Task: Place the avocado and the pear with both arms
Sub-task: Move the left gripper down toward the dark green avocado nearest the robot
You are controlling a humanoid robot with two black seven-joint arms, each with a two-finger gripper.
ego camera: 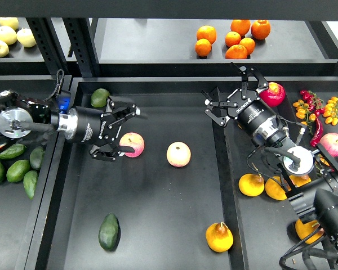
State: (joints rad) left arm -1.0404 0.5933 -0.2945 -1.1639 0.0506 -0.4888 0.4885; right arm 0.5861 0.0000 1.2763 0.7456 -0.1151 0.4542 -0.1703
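The dark green avocado (109,231) lies on the black middle tray (169,214) near its front left. The yellow-orange pear (219,237) stands at the front right of the same tray. My left gripper (125,133) is open and empty. It reaches in level from the left, its fingers just left of a pink apple (132,144), far behind the avocado. My right gripper (228,91) is open and empty. It hovers over the divider at the back right, far behind the pear.
A second pink apple (178,154) lies mid-tray and a rounder, lighter avocado (99,97) at the back left. Several avocados (14,170) fill the left bin. The right bin holds orange fruit (251,184), a red apple (273,94) and peppers (317,112). Oranges (235,39) sit on the shelf.
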